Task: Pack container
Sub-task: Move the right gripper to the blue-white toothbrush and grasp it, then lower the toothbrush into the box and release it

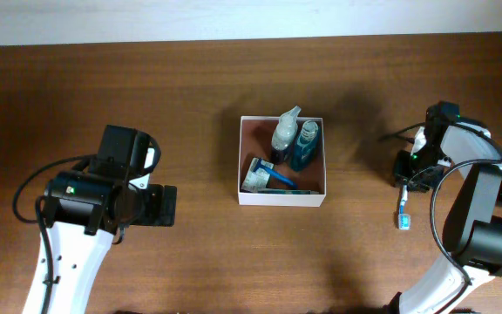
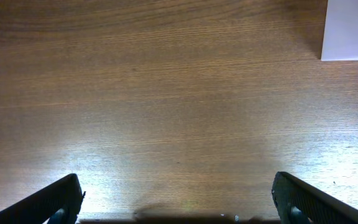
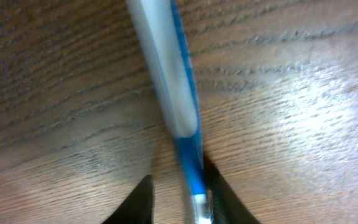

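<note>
I am holding my left fingers (image 2: 58, 202) spread wide over the brown wooden table (image 1: 190, 105), with only bare wood lying between them (just their dark tips are peeking in at the bottom corners of my left wrist view). From overhead, they are hanging left of centre, well apart from everything else.

The square, shallow white cardboard box (image 1: 281, 198) with the reddish-brown inside is sitting near the middle of the table, between my two arms; one white corner of it is showing at the top right of my left wrist view. Inside it, a clear plastic spray bottle (image 1: 286, 131) is lying along the far side, a small blue bottle (image 1: 304, 148) is resting just beside it toward the right wall, and a flat blue-and-white item (image 1: 268, 177) is lying in the near left part (I cannot tell what it is).

My right fingers (image 3: 143, 202) are reaching down at the right side of the table, well apart from the box. They are standing close together around a slim blue-and-white toothbrush (image 3: 176, 93), which is lying on the wood and running away from them. The right-hand tip seems to be touching it and a thin strip of wood is showing on the other side, but that view is blurred, so I cannot tell whether I am pinching it.
</note>
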